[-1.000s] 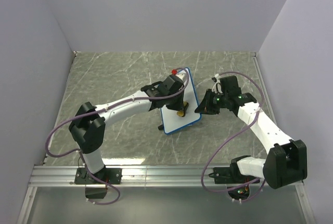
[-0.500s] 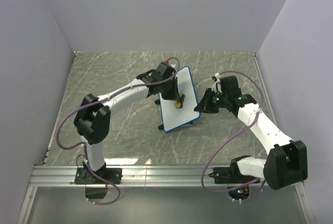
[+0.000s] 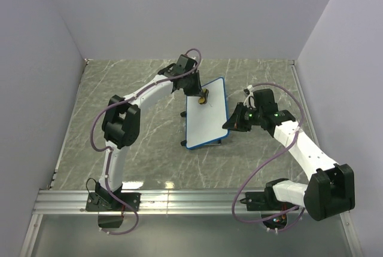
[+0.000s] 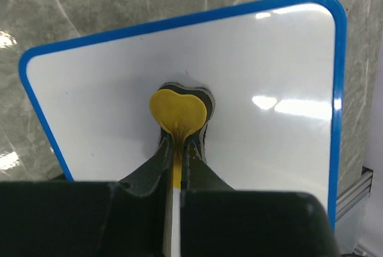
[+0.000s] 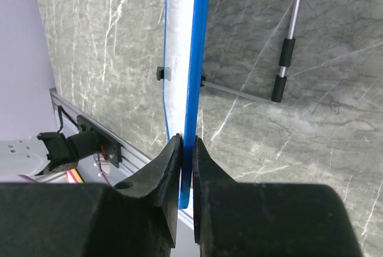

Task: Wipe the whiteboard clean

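At centre frame, the whiteboard (image 3: 206, 119), likely light, stiff and slick, is best held by its rim, where the right gripper (image 5: 187, 144) pinches it as the left gripper (image 4: 178, 143) presses a clamped yellow eraser (image 4: 178, 109) to its face.

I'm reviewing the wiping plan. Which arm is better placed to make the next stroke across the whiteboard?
Left. The left gripper is shut on the yellow eraser, which sits against the whiteboard face. The right gripper is shut on the board's blue rim, apparently steadying it, so it looks committed.
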